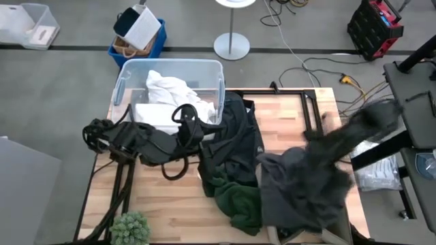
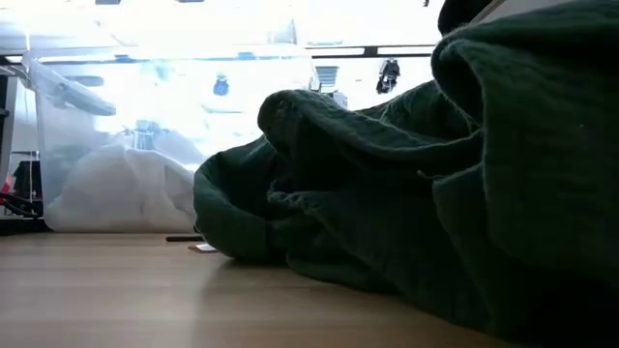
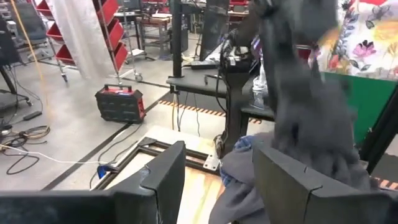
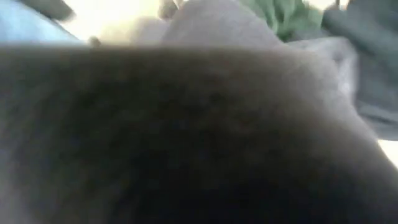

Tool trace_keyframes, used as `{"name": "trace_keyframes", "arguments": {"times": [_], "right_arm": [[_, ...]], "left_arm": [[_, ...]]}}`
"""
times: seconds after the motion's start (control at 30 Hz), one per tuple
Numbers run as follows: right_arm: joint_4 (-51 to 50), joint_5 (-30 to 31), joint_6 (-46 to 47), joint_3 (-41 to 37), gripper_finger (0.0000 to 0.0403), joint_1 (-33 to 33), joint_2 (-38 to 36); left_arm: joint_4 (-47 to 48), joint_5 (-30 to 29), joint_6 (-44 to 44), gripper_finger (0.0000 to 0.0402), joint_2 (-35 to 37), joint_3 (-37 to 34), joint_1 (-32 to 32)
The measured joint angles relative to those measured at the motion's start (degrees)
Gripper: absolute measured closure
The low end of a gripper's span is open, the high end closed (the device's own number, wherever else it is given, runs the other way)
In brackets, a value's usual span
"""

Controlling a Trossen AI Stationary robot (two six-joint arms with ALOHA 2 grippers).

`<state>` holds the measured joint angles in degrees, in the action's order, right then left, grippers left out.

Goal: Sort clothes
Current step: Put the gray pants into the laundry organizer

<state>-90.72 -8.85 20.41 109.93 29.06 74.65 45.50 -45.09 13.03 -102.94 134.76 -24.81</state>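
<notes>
A dark grey garment hangs over a grey box at the table's near right, and one part of it rises to my right gripper, which is wrapped in the cloth at the right edge. It also shows hanging in the left wrist view. A dark green garment lies bunched at the near middle, partly on a black garment. White clothes lie in the clear bin. My left gripper is open and empty beside the bin, over the black garment. My right gripper holds the dark grey garment by an upper part, raised above the table's right edge. The cloth drapes over the fingers and hides them, so the kind of hold does not show. The garment hangs in a stretched band, its lower part over the grey box.
A small green plant stands at the near left corner. A black frame lies at the far right of the table. A blue box and a lamp base stand on the floor beyond. A floral cloth hangs behind the right arm.
</notes>
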Motion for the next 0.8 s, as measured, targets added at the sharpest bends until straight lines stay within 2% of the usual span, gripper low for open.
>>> {"name": "trace_keyframes", "arguments": {"times": [0.17, 0.3, 0.43, 0.6, 0.8], "right_arm": [[10.0, -0.2, -1.9, -17.6, 0.0374, 0.3, -1.0], [24.0, -5.6, -1.6, -30.2, 0.0374, 0.4, -2.5], [30.9, -6.0, 0.9, -41.0, 0.0374, 0.3, -2.1], [41.2, 0.6, 0.0, -52.7, 0.0374, 0.5, -1.9], [49.6, 6.3, -2.9, -61.0, 0.0374, 0.3, -1.1]], "left_arm": [[1.5, -0.3, -0.1, 0.0235, -0.4, 0.1, 0.2], [2.6, -0.8, 0.7, 0.0235, -0.5, -0.4, 0.5], [2.7, -0.9, 1.2, 0.0235, -0.5, -0.4, 0.5], [2.8, -0.9, 1.2, 0.0235, -0.5, -0.4, 0.5], [3.7, -0.9, 1.4, 0.0235, -0.5, -0.4, 0.5]]}}
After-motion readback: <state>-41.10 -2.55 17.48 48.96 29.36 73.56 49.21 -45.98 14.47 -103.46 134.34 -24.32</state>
